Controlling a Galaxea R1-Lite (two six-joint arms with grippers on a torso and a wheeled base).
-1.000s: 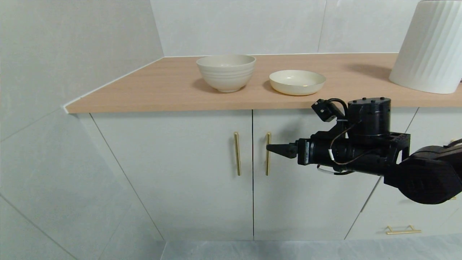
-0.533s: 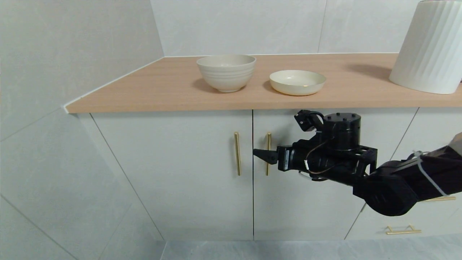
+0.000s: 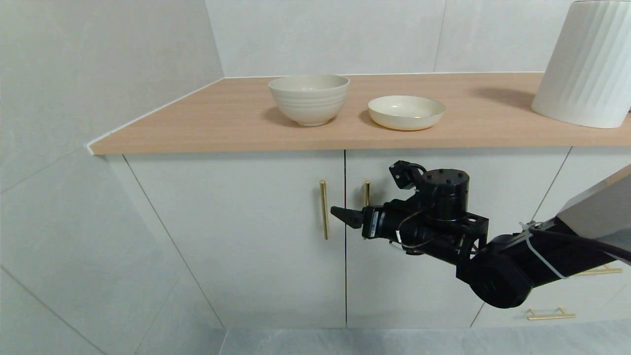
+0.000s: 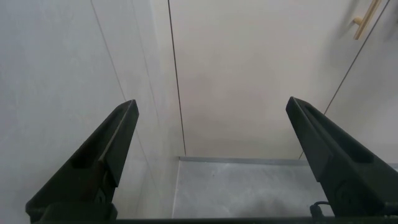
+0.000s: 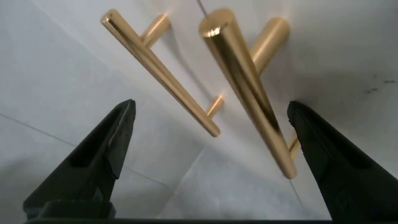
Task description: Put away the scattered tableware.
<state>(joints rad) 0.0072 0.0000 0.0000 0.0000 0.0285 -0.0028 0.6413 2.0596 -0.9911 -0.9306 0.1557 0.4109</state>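
Observation:
A cream ribbed bowl and a shallow cream plate stand side by side on the wooden countertop. Below the counter, my right gripper is level with the two gold door handles, its tip between them near the seam of the cabinet doors. The right wrist view has this gripper open, with both gold handles close ahead and nothing gripped. My left gripper is open and empty, facing a lower cabinet panel and the floor.
A tall white ribbed container stands on the counter at the right. A gold drawer handle sits low on the right cabinet. Tiled wall closes the left side. Grey floor lies below the doors.
My right arm has moved left and lower, carrying the gripper from just right of the right door handle to past it, near the door seam. Bowl and plate have not moved.

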